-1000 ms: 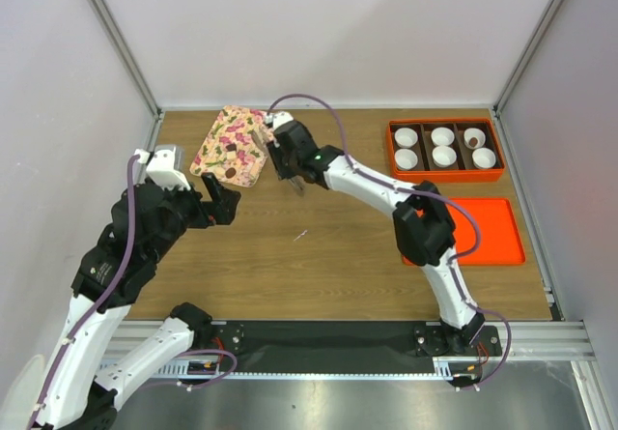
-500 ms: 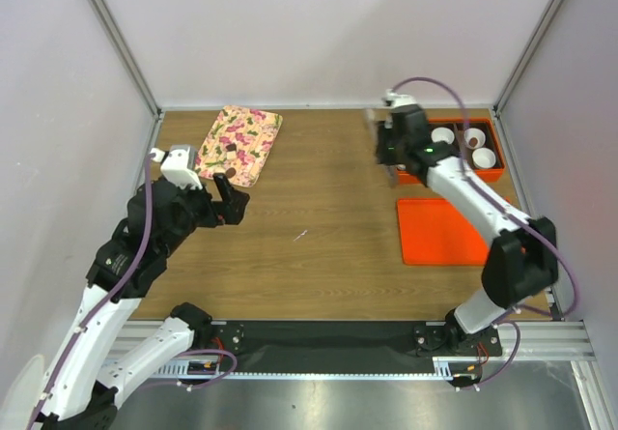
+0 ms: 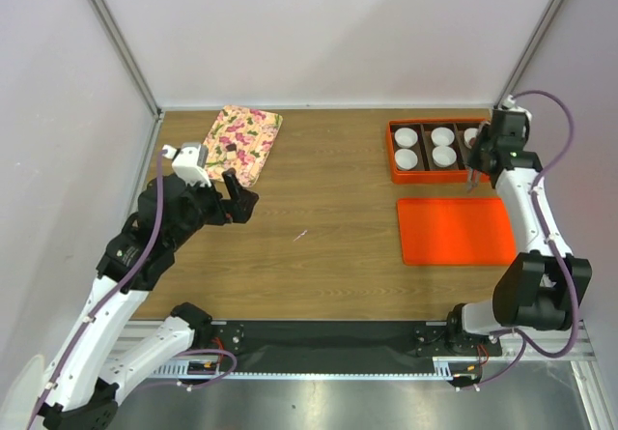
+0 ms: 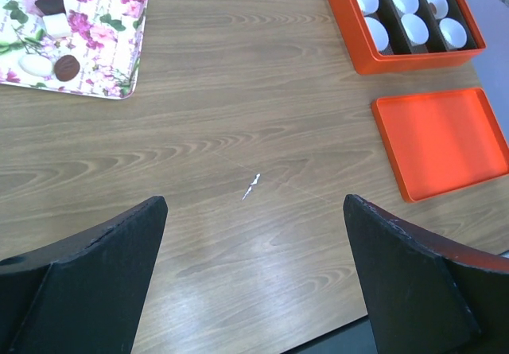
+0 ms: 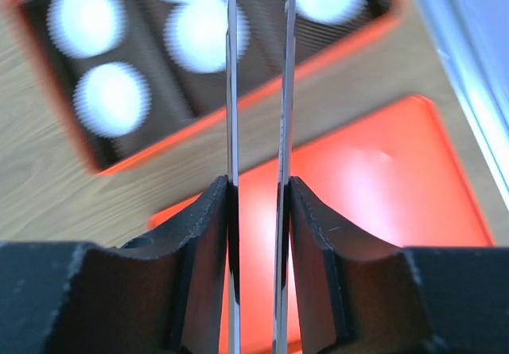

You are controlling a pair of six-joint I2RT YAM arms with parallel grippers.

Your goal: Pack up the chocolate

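right gripper (image 5: 258,188) pinches thin metal tweezers (image 5: 231,91) over rectangular orange box (image 3: 439,176).

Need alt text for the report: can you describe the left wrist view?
Wooden table seen from above between the open left fingers. A floral tray with a few chocolates sits top left; an orange box holding six white paper cups is top right, an orange lid below it.

The wooden table (image 3: 328,188) carries a floral tray (image 3: 253,126) at far left and an orange box (image 3: 439,174) of white paper cups (image 3: 407,138) at far right. An orange lid (image 3: 454,229) lies open side up near the box, not touching.
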